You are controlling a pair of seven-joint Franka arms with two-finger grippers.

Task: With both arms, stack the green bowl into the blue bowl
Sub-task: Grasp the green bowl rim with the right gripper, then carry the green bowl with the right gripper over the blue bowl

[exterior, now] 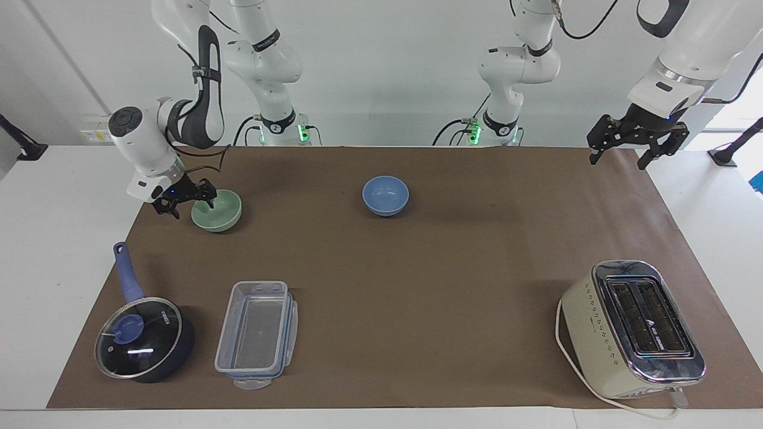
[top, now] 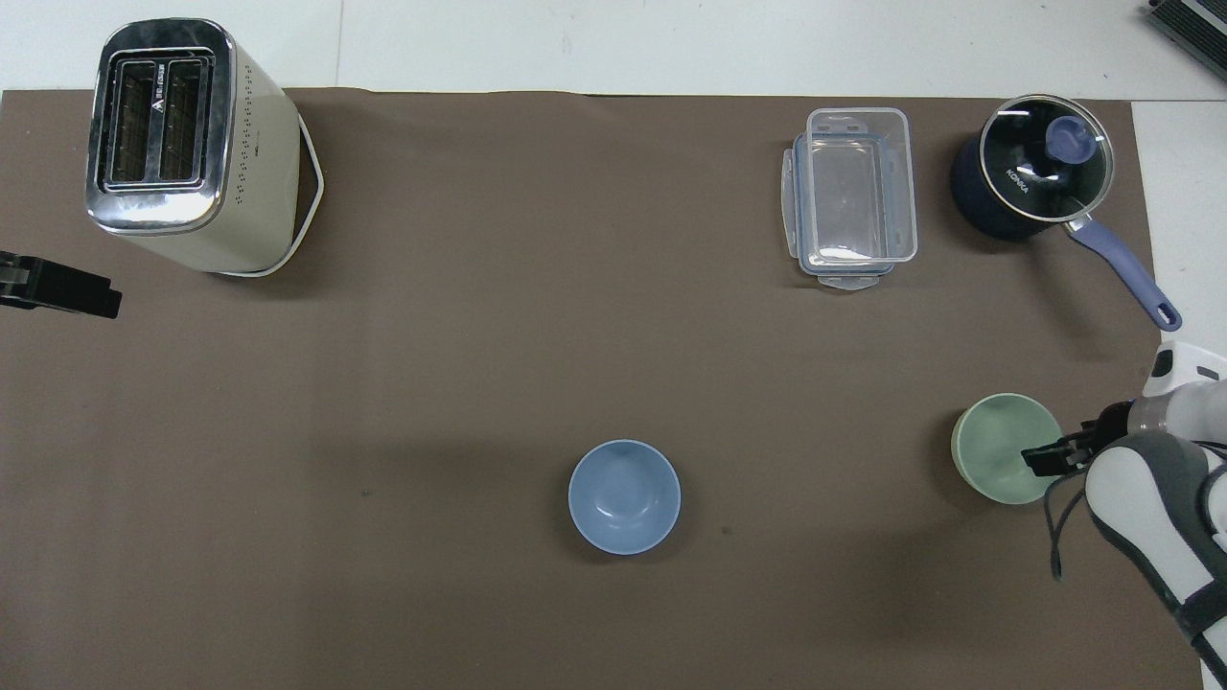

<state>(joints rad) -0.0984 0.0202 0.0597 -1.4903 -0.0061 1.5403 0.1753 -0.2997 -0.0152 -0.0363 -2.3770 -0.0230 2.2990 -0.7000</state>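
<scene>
Green bowl point(exterior: 216, 210) upright on the tabletop point(exterior: 417, 268), mouth up, nothing in it, at the right arm's end. Blue bowl point(exterior: 385, 195) upright and empty mid-mat, well apart from the green bowl. Right gripper point(exterior: 189, 199) at the green bowl's rim, fingers spread, one inside the rim and one outside. Left gripper point(exterior: 635, 142) waits in the air over the mat corner at the left arm's end, fingers open. Farther from the robots than the green bowl: lidded saucepan point(exterior: 143, 338), empty clear container point(exterior: 257, 333). Toaster point(exterior: 635, 330) well apart from the green bowl.
</scene>
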